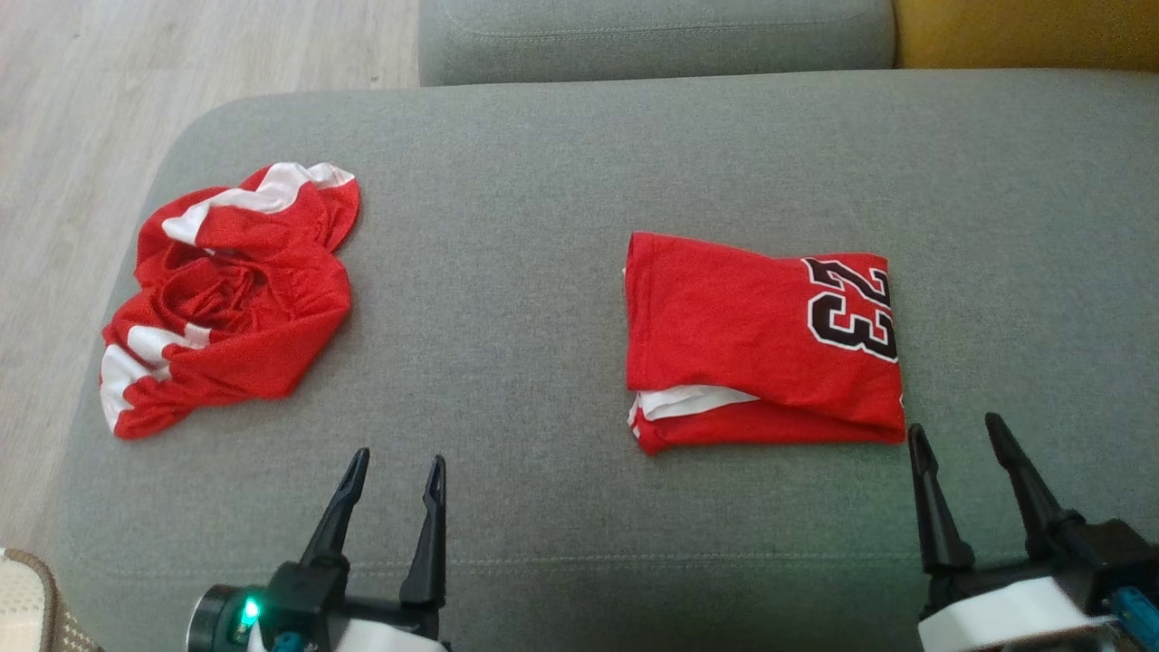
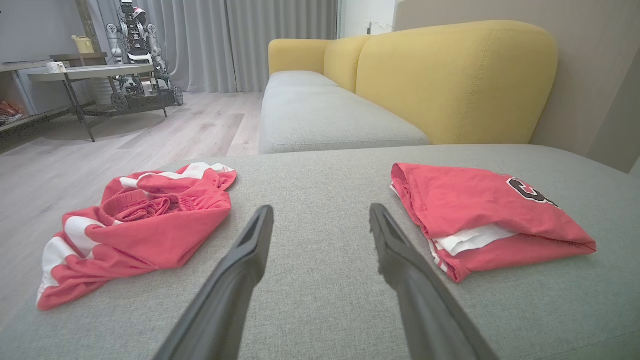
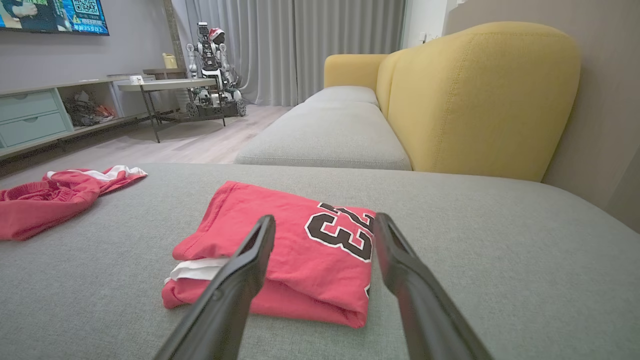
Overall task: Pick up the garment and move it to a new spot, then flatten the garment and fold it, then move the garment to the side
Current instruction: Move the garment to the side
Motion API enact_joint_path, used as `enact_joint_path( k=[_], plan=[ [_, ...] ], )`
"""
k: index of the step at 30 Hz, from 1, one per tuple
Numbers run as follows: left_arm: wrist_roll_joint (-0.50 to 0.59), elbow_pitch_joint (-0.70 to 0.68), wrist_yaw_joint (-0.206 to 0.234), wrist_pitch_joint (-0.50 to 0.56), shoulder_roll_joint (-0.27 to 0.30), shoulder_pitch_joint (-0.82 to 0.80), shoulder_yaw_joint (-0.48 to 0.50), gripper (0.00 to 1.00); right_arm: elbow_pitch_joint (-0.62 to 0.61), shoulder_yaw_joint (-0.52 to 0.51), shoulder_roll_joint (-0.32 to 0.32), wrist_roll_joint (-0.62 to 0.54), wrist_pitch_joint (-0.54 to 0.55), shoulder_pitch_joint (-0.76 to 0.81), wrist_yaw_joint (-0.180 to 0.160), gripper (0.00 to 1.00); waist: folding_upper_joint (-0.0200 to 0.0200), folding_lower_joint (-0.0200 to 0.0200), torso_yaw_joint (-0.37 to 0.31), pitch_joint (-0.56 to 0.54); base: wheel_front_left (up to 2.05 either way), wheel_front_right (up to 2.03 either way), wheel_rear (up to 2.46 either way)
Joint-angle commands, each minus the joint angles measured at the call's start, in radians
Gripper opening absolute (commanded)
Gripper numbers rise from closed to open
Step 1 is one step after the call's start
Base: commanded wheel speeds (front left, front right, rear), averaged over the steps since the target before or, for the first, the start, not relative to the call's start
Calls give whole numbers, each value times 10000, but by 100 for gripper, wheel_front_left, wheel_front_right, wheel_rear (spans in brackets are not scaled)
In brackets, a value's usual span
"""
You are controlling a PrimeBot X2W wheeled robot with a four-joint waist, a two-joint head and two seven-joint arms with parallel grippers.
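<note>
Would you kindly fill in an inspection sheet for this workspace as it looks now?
Surface: grey cushion, both garments lying on it.
Job's things: crumpled red-and-white garment at the robot's left; folded red jersey numbered 23 at its right, apart.
Clutter: nothing seen.
Grippers: left gripper open, empty; right gripper open, empty, near the jersey.
Cables: nothing seen.
Surroundings: yellow sofa back, wooden floor, another robot beside a table, grey curtains.

A wide bare strip of grey cushion [image 1: 507, 272] lay open between the crumpled garment [image 1: 235, 308] and the folded jersey [image 1: 742, 335], which sat well apart.
</note>
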Motion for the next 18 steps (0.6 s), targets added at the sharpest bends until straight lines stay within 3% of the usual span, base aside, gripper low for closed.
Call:
enact_joint_path(
  k=[1, 12, 18],
  plan=[
    [129, -272, 55, -120, -66, -273, 381, 100, -209, 294, -88, 108, -92, -165, -2, 100, 0, 0, 1, -24, 0, 0, 0],
    [231, -186, 43, -120, -66, -309, 295, 100, -151, 277, -80, 346, -93, -337, -2, 100, 0, 0, 72, 120, 0, 0, 0],
    [233, -113, -46, -120, -66, -599, 113, 100, 1718, 184, -79, 1608, -93, -1569, -2, 100, 0, 0, 187, 592, 0, 0, 0]
  ],
)
